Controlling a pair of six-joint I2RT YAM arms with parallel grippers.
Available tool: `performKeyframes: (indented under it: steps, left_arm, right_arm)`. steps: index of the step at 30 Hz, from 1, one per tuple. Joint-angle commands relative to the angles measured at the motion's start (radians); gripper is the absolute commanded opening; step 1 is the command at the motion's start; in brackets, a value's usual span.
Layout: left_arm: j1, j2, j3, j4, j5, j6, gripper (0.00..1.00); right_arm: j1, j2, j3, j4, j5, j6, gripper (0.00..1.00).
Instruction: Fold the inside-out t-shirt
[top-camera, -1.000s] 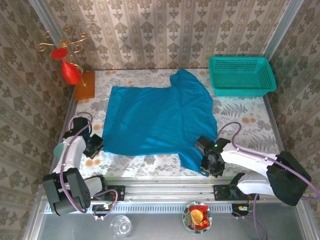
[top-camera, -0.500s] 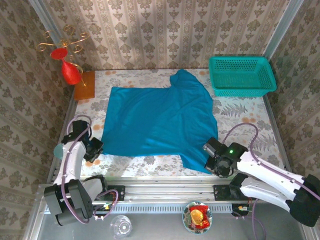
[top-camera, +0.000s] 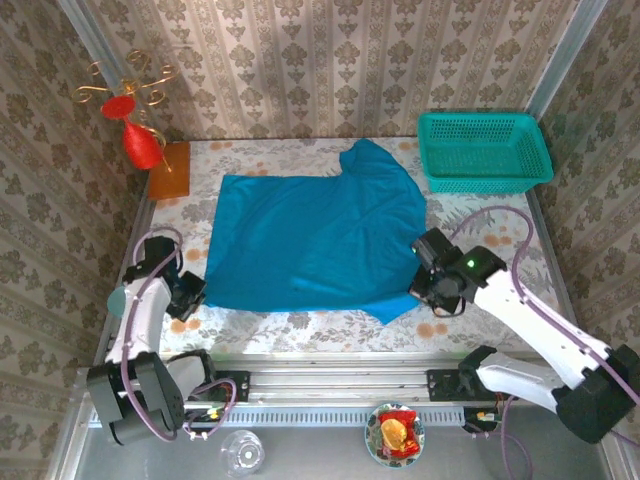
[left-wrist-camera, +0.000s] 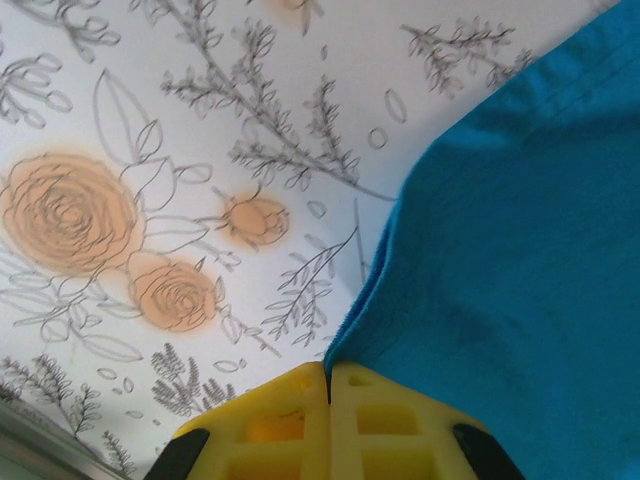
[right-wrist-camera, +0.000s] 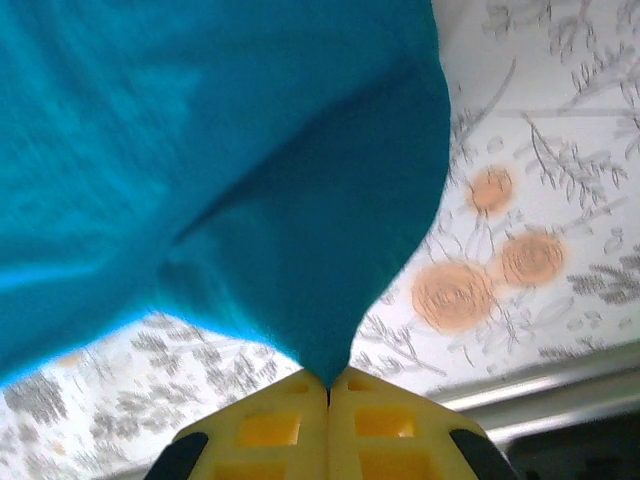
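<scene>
One plain bright blue t-shirt (top-camera: 310, 235) lies spread flat on the floral surface (top-camera: 300, 325), near one teal basket (top-camera: 485, 183); left jaws pinch its near-left corner, right jaws grip its near-right corner

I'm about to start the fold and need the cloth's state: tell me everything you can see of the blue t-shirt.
The t-shirt is plain bright blue soft cloth, no print, with a stitched hem. It lies spread, lightly wrinkled, on the floral table, one sleeve pointing to the far edge beside the teal basket. The left gripper is shut on its near-left corner; the right gripper is shut on its near-right edge, which hangs lifted off the table.
</scene>
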Motion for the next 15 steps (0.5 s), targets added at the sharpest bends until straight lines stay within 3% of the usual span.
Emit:
performKeyframes:
  steps: [1,9,15]
  left_arm:
    - [-0.007,0.074,0.071,0.05,0.016,0.042,0.0]
    - [-0.008,0.233,0.139,0.143,-0.002,0.061,0.0]
    - [-0.01,0.36,0.205,0.187,-0.013,0.072,0.0]
  right_arm:
    - [-0.066,0.087,0.086,0.093,0.01,-0.151,0.0]
    - [-0.21,0.292,0.253,0.188,-0.035,-0.297,0.0]
    - [-0.249,0.45,0.369,0.219,-0.083,-0.361,0.0]
